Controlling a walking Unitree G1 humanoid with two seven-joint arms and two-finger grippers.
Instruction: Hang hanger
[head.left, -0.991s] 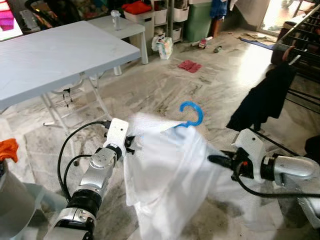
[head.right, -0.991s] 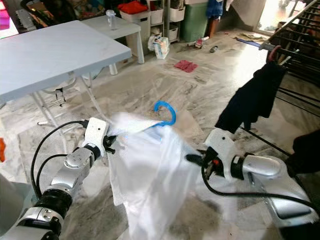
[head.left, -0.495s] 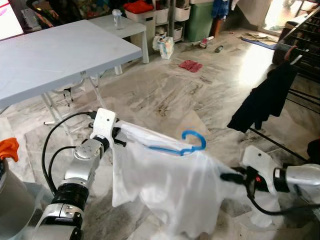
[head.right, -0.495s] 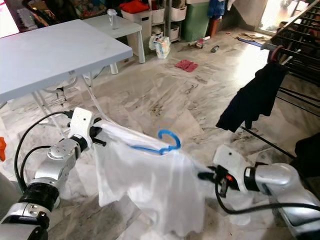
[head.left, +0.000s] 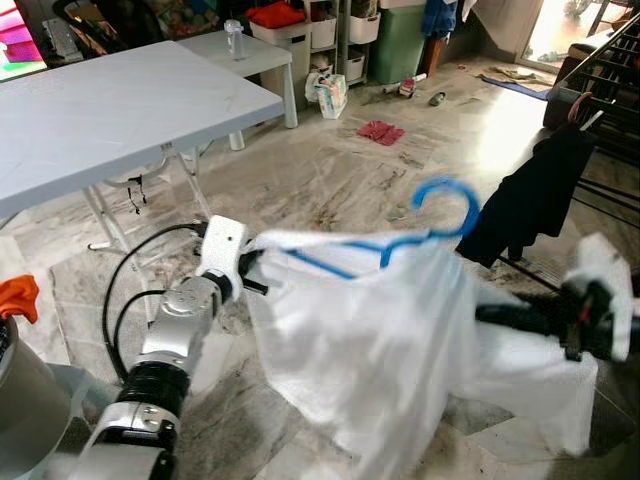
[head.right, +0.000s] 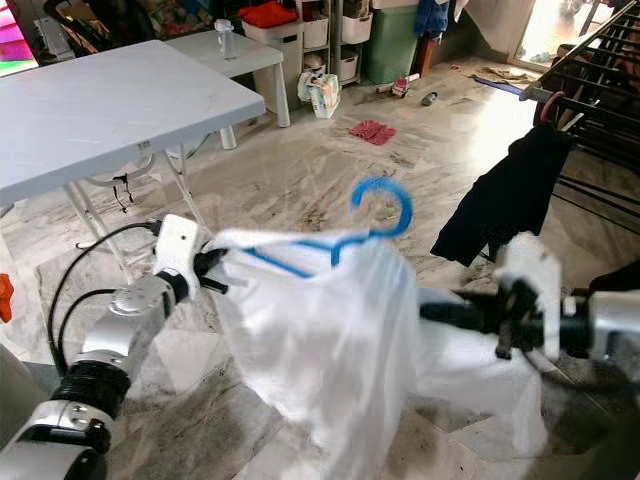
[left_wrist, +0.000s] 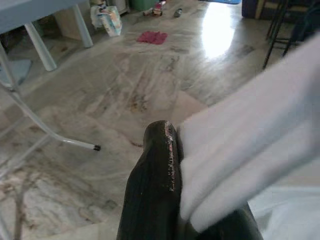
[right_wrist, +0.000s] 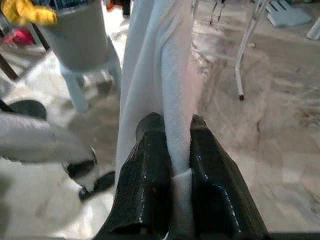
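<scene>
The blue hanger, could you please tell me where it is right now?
In the left eye view the blue hanger is mid-frame, held up inside a white garment stretched between the left tool and right tool, its hook toward the dark garment on the rack.

Thin white cloth garment (head.left: 380, 340), slightly sheer, on smooth blue plastic hanger (head.left: 440, 205). Glossy marble floor (head.left: 330, 180). Matt grey plastic table (head.left: 120, 110).

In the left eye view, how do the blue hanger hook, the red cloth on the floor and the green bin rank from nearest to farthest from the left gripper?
From the left gripper:
1. Blue hanger hook, to its right, above the white garment.
2. Red cloth, on the floor beyond.
3. Green bin, by the back shelves.
</scene>
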